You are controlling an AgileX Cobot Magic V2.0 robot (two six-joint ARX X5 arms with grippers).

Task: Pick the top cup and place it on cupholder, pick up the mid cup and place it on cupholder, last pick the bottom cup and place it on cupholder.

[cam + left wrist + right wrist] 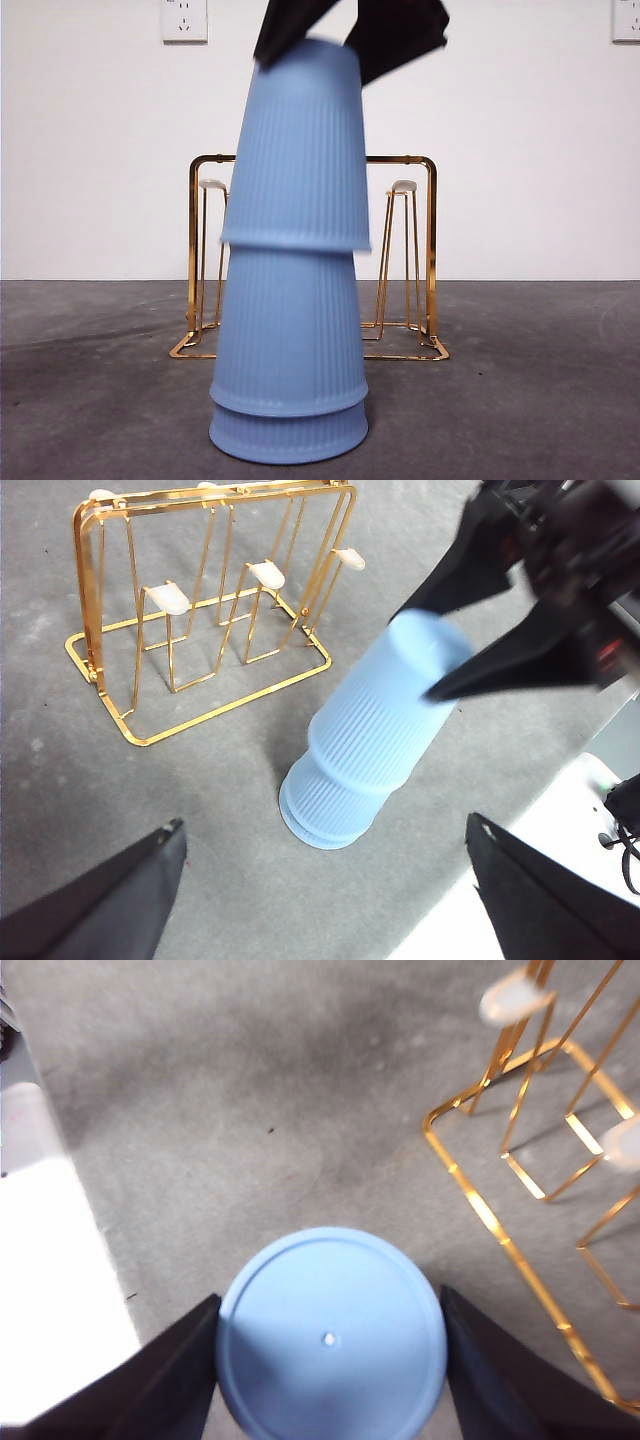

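Three pale blue ribbed cups stand upside down, nested in one stack, filling the middle of the front view from the bottom edge almost to the top. The bottom cup (288,438) shows only as a rim band resting on the grey table (520,400); the mid cup (289,330) sits over it. The top cup (300,150) tilts a little and its rim sits high on the mid cup, its base near the top of the frame. There the right gripper (345,35) comes in from the top edge, dark and blurred, one jaw on each side of the top cup's base. In the right wrist view the cup's round base (331,1335) lies squarely between the two jaws, which press against its sides, so this claw is clamped on the top cup. The left gripper (325,880) hangs apart from the stack with its jaws spread wide and nothing between them. Behind the stack, in the centre of the front view, stands the cupholder (430,250), a shiny gold wire rack with whitish-tipped prongs, all of them bare. At the very back, a white wall (100,150) carries a socket (184,20) in the upper left and another in the upper right corner.
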